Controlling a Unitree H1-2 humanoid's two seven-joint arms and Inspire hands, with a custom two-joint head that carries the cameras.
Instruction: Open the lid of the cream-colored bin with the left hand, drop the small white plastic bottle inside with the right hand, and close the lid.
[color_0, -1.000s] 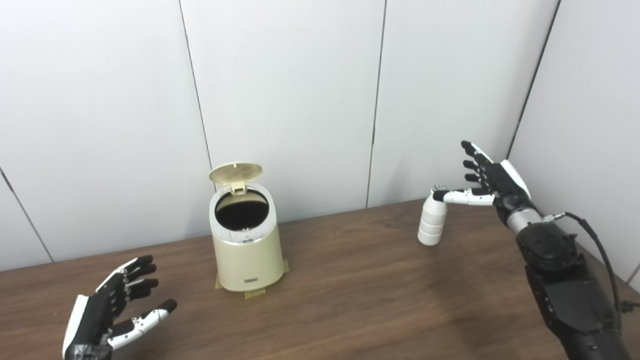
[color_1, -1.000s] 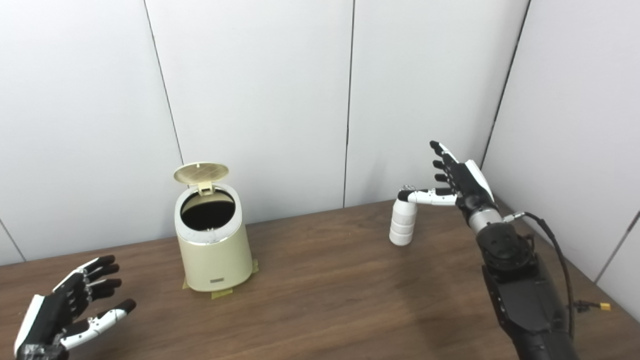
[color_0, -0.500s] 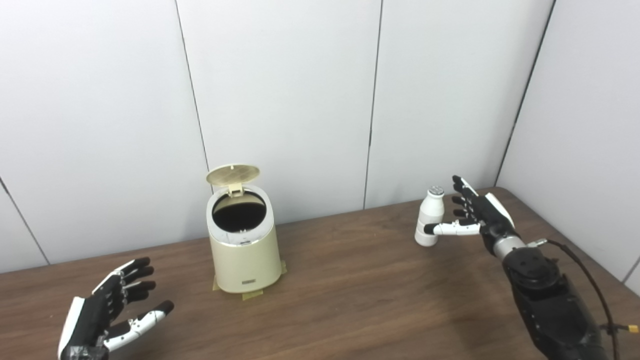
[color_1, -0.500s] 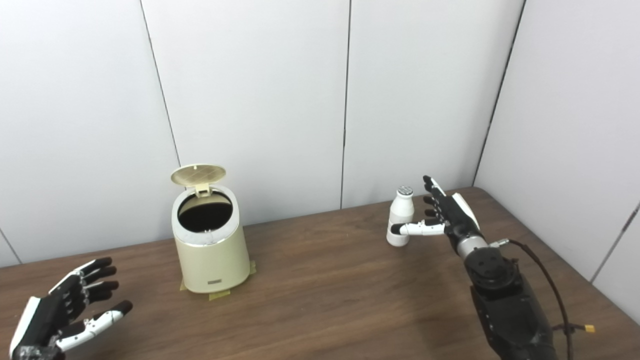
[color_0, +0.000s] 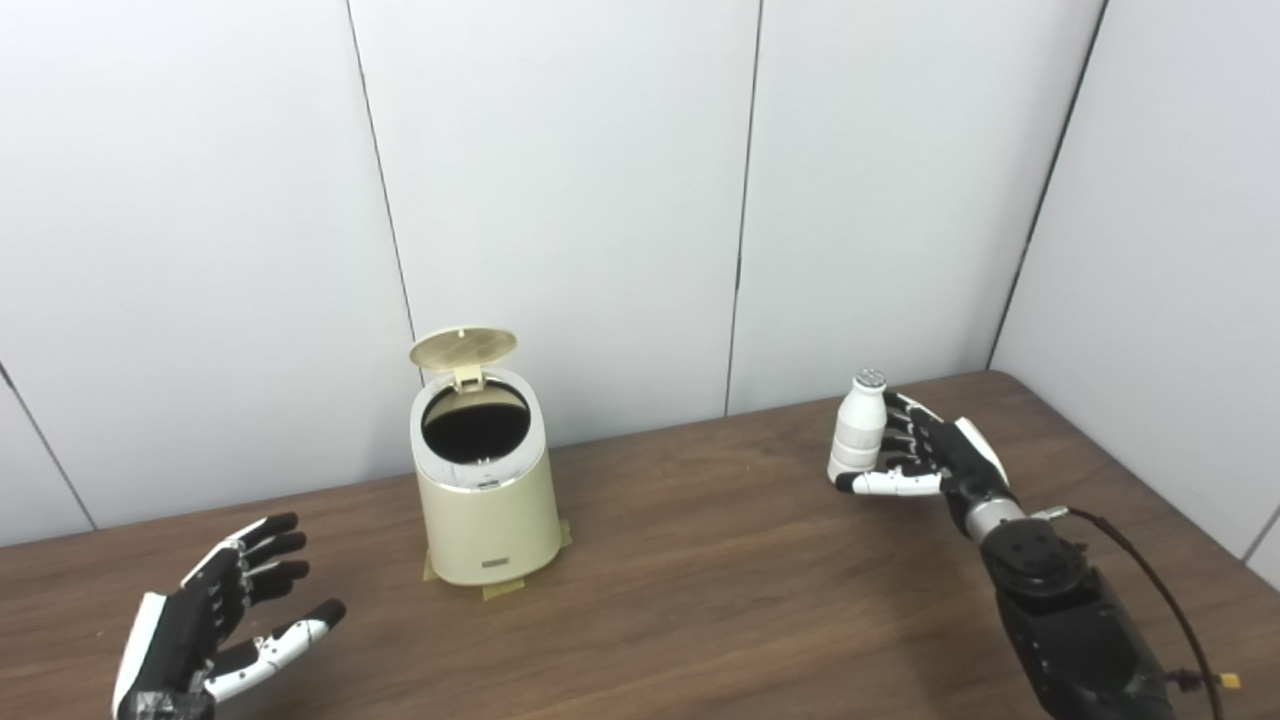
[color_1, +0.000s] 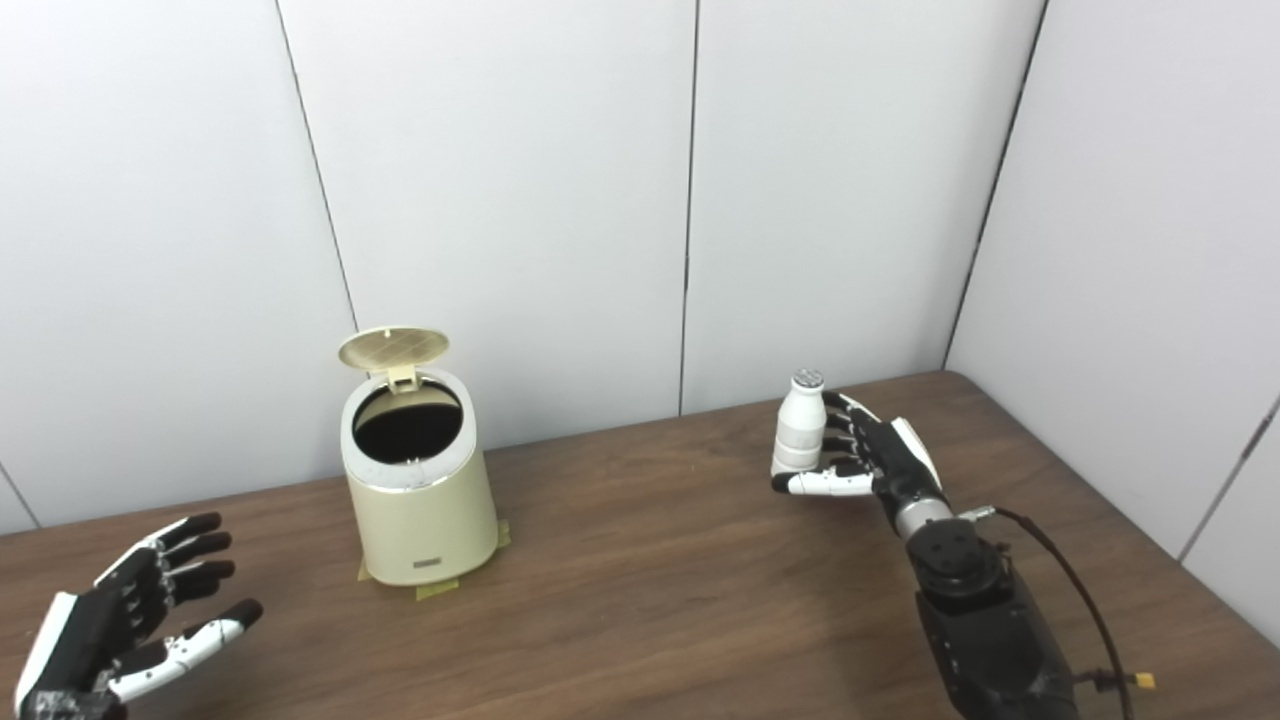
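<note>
The cream-colored bin (color_0: 487, 505) stands left of the table's middle with its round lid (color_0: 463, 347) tipped up and back, so its dark inside shows. The small white plastic bottle (color_0: 862, 425) stands upright on the table at the right. My right hand (color_0: 935, 462) is wrapped around it: the fingers (color_0: 903, 432) curl against its right side and the thumb crosses in front of its base. My left hand (color_0: 215, 620) hovers low at the near left, well away from the bin, fingers spread and holding nothing.
The brown wooden table (color_0: 700, 600) ends at white wall panels just behind the bin and the bottle, and its right edge runs close past my right arm. Yellow tape (color_0: 500, 590) fixes the bin's base. A black cable (color_0: 1135, 545) trails from my right wrist.
My right hand has come down from above the bottle to its side, and its fingers have curled around it. The camera has shifted slightly. The left hand and the bin have not moved.
</note>
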